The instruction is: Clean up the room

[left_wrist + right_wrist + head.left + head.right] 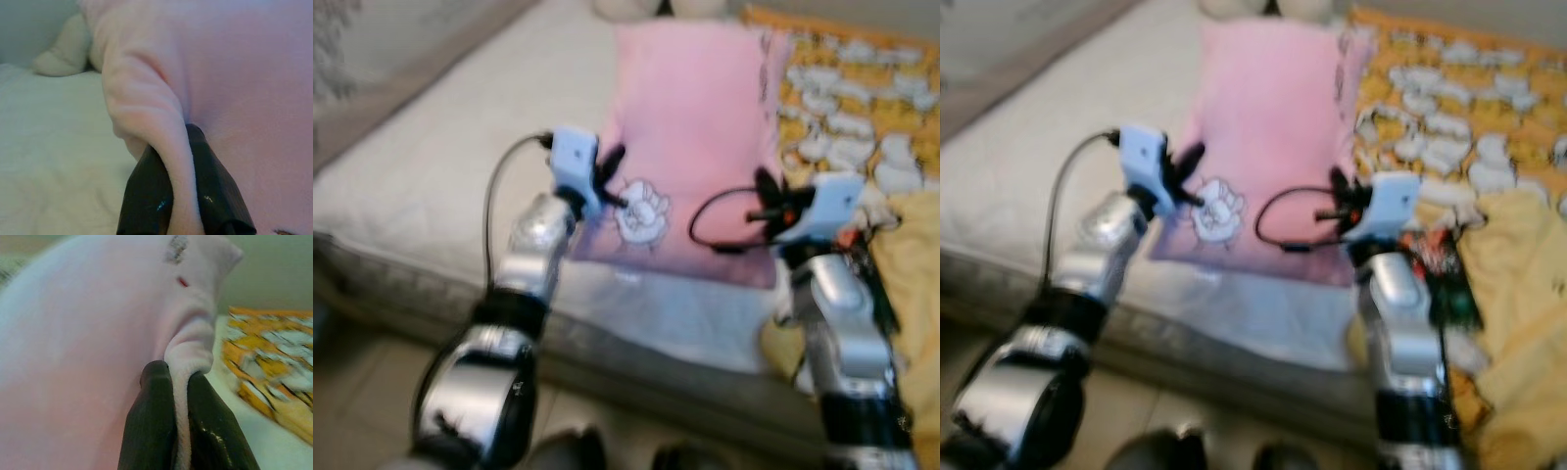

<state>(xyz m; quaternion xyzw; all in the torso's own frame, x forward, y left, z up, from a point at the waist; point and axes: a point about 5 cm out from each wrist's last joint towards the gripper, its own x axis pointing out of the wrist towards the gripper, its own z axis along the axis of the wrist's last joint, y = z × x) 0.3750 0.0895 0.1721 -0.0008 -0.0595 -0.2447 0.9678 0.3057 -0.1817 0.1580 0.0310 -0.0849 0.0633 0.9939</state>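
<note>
**Both grippers pinching the pink pillow over the bed**

Take the pink pillow (pixel 690 127) as your reference. It is held up over the white mattress (pixel 440 166), its long axis running away from the robot, with a white cartoon print (pixel 641 211) near its closest edge. From the head cameras you see your left gripper (pixel 612 181) at the pillow's near-left side and your right gripper (pixel 766 201) at its near-right side, each on a silver arm with a pale blue wrist block and a looping black cable. Both head views are blurred, so they leave the fingers' grip unclear.

The wrist cameras settle that. In the left wrist view, the left gripper's two glossy black fingers (pixel 151 191) are pressed together on a rolled ridge of soft, fleecy pink fabric squeezed up between them. In the right wrist view, the right gripper's fingers (pixel 149 421) likewise clamp a thin fold of the pillow's edge seam, the cloth bunching into a rounded lip above the tips.

Right of the pillow lies an orange blanket (pixel 862 108) patterned with white shapes; you catch its edge in the right wrist view too. Nearer the robot on that same side sits crumpled plain yellow cloth (pixel 911 264). Beyond the pillow's far end rests a cream, rounded plush form (pixel 61 51), seen more closely from the left wrist.
</note>
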